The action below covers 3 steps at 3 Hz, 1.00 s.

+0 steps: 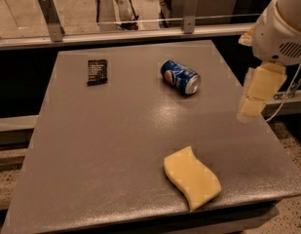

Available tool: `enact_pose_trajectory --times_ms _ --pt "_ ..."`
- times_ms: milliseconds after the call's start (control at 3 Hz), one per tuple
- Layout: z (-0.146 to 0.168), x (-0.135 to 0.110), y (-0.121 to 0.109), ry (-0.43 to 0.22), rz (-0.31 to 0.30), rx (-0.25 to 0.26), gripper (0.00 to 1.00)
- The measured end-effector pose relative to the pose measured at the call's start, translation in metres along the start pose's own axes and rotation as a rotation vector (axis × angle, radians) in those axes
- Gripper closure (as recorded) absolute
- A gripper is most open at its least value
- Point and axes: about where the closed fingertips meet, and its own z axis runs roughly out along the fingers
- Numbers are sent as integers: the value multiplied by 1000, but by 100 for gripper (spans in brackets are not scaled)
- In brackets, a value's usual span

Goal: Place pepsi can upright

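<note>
The pepsi can (pixel 180 76) lies on its side on the grey table (pixel 116 145), toward the far middle, its silver end pointing right and toward me. My gripper (pixel 254 99) hangs at the right edge of the table, below the white arm housing (pixel 281 28), to the right of the can and a good distance from it. Nothing is seen held in it.
A small black packet (pixel 97 71) lies at the far left of the table. A yellow sponge (pixel 191 177) lies near the front edge. A metal rail with glass (pixel 121 30) runs behind the table.
</note>
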Motion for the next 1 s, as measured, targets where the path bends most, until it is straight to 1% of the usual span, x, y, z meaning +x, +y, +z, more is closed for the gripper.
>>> enact_pose_trajectory --times_ms 333,667,1000 --pt "35 -28 -29 -16 37 12 0" --pt "73 -54 -49 -16 117 15 0" --pt "99 -79 -61 -13 210 23 0"
